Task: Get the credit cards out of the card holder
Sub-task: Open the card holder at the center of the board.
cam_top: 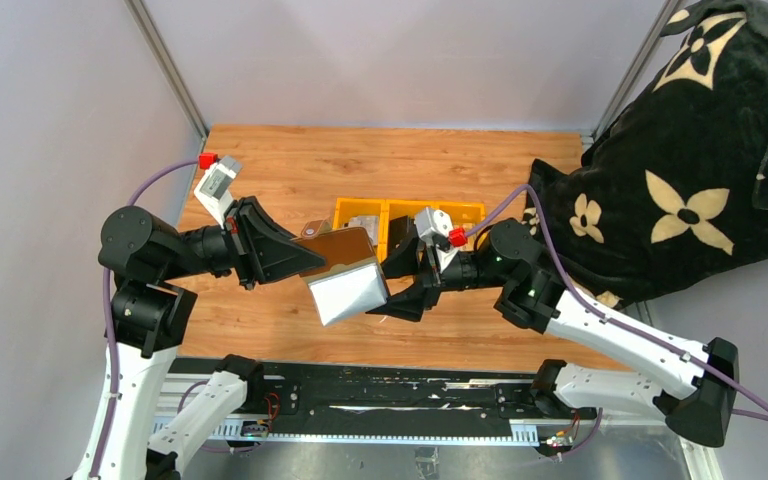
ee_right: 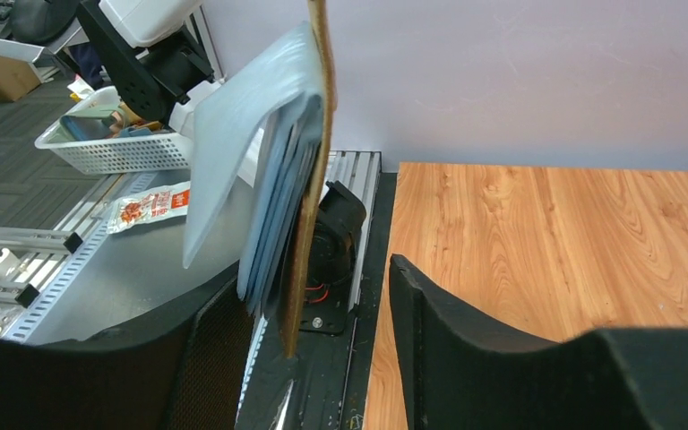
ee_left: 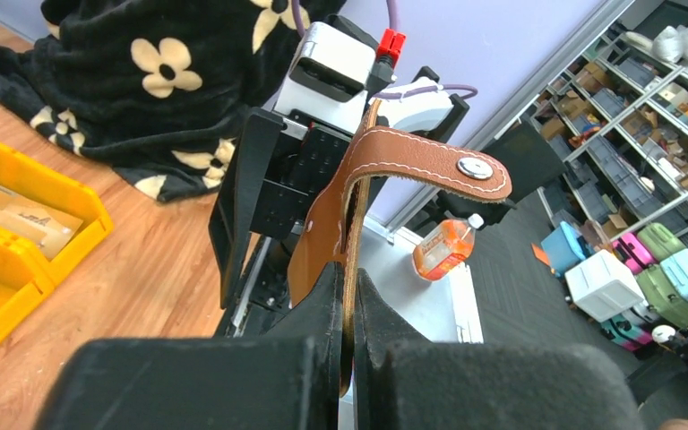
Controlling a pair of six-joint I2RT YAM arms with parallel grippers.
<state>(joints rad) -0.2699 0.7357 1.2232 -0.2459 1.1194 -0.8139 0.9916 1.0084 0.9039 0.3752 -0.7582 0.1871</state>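
The left gripper (ee_left: pixel 348 333) is clamped on the brown edge of the card holder (ee_left: pixel 327 228), which is held open in the air above the table (cam_top: pixel 290 170). The right gripper (ee_right: pixel 318 309) is spread, and the card holder's lower edge hangs between its fingers. Only one thin card should be pinched, near its free edge, and drawn straight out along its slot. Just beyond the card holder stands a yellow bin (cam_top: pixel 360 203), where a tan cardboard box (ee_left: pixel 20 213) lies flat in one compartment. Whether cards are tucked in the grey slots (ee_right: pixel 273 197) cannot be told.
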